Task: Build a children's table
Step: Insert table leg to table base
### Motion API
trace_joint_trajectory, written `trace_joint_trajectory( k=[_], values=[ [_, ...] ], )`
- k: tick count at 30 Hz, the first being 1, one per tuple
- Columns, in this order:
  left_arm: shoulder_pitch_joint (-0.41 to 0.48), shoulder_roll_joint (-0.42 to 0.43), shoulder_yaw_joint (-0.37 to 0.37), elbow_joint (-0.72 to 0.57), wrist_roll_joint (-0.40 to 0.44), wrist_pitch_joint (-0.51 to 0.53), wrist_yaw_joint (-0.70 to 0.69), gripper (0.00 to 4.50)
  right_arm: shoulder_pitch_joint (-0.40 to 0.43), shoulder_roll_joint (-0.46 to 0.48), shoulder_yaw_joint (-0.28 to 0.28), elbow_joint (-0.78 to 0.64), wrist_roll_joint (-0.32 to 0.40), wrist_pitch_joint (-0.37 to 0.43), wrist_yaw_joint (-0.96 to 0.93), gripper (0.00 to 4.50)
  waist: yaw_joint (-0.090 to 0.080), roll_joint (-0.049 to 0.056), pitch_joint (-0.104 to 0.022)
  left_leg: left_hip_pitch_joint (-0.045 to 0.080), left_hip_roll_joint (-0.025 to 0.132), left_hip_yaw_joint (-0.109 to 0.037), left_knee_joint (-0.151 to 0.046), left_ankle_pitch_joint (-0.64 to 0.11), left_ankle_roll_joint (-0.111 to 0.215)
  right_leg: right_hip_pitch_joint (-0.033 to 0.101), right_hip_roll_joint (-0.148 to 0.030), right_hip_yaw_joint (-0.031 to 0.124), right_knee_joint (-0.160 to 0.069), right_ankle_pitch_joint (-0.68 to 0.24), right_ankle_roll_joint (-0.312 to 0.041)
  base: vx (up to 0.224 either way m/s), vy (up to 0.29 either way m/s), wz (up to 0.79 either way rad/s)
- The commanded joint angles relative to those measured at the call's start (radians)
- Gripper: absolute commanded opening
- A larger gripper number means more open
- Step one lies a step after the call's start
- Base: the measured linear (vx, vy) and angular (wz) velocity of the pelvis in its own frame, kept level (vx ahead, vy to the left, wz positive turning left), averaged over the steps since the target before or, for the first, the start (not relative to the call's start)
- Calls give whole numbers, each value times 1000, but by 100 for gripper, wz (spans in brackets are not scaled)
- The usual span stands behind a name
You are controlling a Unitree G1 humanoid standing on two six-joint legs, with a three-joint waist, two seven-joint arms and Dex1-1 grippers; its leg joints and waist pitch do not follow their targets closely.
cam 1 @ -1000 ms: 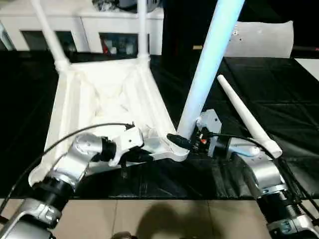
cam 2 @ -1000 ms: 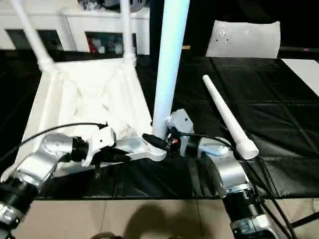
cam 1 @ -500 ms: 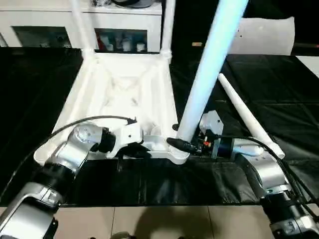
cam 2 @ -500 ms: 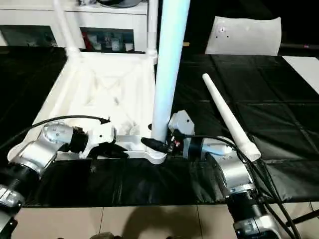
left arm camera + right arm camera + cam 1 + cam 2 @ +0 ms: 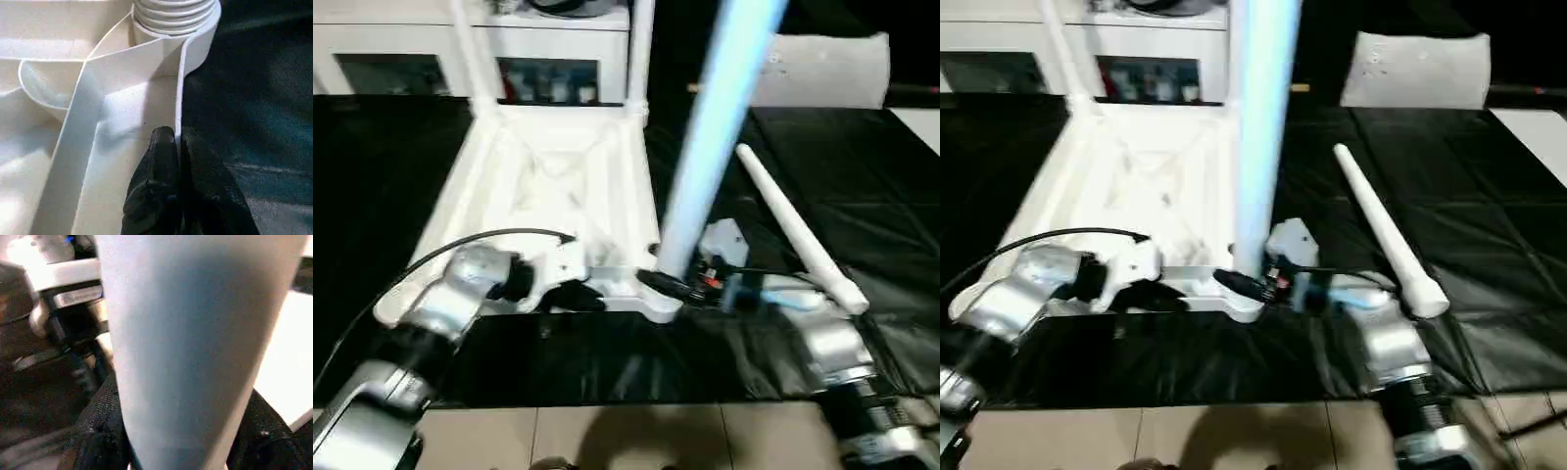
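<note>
Upturned children's table [image 5: 558,186] on the black surface [image 5: 862,186]. Left end effector [image 5: 177,147] pinching its rim; right end effector [image 5: 658,282] clamped round the leg [image 5: 710,157] at the near corner socket [image 5: 173,19]. Best kept upright while twisting home.

- Both head views are motion-smeared — the silver forearms [image 5: 440,304] at the lower corners streak most.
- The upright leg [image 5: 720,127] glares pale blue-white, its edges soft.
- The upturned table top [image 5: 558,186] is overexposed, its ribs nearly washed out against the dark black mat [image 5: 862,176].
- A soft shadow falls on the tan floor [image 5: 636,436] at bottom centre.
- The left wrist view is crisp, unevenly lit; the right wrist view is blurred by nearness.
</note>
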Motion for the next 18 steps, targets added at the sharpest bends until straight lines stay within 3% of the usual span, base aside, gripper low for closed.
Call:
trace_joint_trajectory(
  k=[1, 2, 3, 5, 6, 7, 8, 9, 13, 18],
  values=[
    [42, -23, 56, -107, -23, 100, 149, 0, 28, 25, 50, 143, -82, 49, -73, 189, -11, 4, -18, -14, 120, -76, -109, -407, -31, 9, -145, 94, -92, -594, -144, 0, 0, 0],
    [57, -24, 60, -130, -25, 116, 156, 0, 23, 32, 45, 151, -83, 49, -88, 189, -11, 4, -18, -14, 120, -76, -109, -407, -31, 9, -145, 94, -92, -594, -144, 0, 0, 0],
    [100, -35, 66, -196, -24, 163, 186, 0, 4, 53, 32, 175, -87, 49, -131, 189, -20, 1, -14, -9, 115, -74, -106, -432, -27, -1, -141, 92, -103, -656, -126, 0, 0, 0],
    [165, -69, 69, -305, -16, 247, 241, 0, -34, 87, 7, 219, -87, 56, -206, 189, -32, 0, -17, -15, 116, -73, -102, -392, -20, 1, -143, 98, -96, -605, -150, 0, 0, 0],
    [178, -79, 68, -328, -14, 265, 253, 0, -45, 94, 1, 231, -89, 52, -225, 189, -36, 2, -19, -20, 118, -74, -103, -372, -19, 5, -143, 98, -91, -571, -163, 0, 0, 0],
    [186, -87, 68, -345, -14, 279, 261, 0, -52, 99, -3, 239, -91, 50, -239, 189, -40, 1, -24, -16, 116, -64, -99, -330, -8, 0, -134, 99, -90, -502, -179, 0, 0, 0],
    [210, -122, 71, -406, -9, 344, 296, 0, -86, 121, -22, 280, -97, 38, -297, 189, -44, -3, -31, -22, 114, -57, -96, -266, 7, 7, -129, 98, -79, -404, -201, 0, 0, 0],
    [215, -136, 71, -425, -4, 367, 313, 0, -101, 132, -34, 297, -94, 36, -320, 189, -51, -5, -29, -27, 113, -52, -94, -221, 23, 9, -127, 96, -75, -332, -226, 0, 0, 0],
    [195, -178, 49, -451, 10, 412, 363, 0, -148, 157, -67, 351, -77, 53, -372, 189, -46, -9, -31, -26, 103, -43, -84, -168, 67, 15, -124, 92, -76, -295, -233, 0, 0, 0],
    [180, -191, 37, -474, 15, 457, 388, 0, -171, 178, -76, 388, -70, 64, -386, 189, -46, -5, -34, -22, 108, -43, -84, -147, 75, 17, -119, 88, -68, -239, -244, 0, 0, 0]
  ],
)
